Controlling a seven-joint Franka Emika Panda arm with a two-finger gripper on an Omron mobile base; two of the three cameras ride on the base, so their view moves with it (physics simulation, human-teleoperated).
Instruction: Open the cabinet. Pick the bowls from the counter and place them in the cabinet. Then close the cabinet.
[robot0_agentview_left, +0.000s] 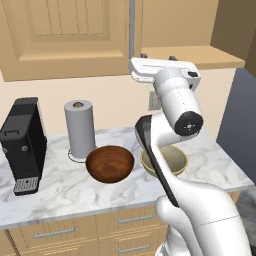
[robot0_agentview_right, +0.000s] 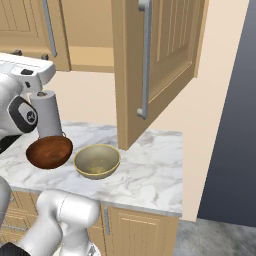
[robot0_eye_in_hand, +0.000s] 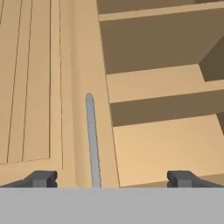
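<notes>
With the end effector spread wide and empty, the rigid, glossy wooden bowl at frame centre is best gripped by its rim.

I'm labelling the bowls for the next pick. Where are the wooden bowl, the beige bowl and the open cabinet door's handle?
wooden bowl (robot0_agentview_left: 110, 162): left base view, inner hollow.
beige bowl (robot0_agentview_right: 97, 161): right base view, inside bottom.
open door's handle (robot0_agentview_right: 145, 60): right base view, middle of the grey bar.

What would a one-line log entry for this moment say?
cabinet: right door open, left shut | gripper: open, empty, facing shelves | brown bowl, beige bowl: on counter
</notes>
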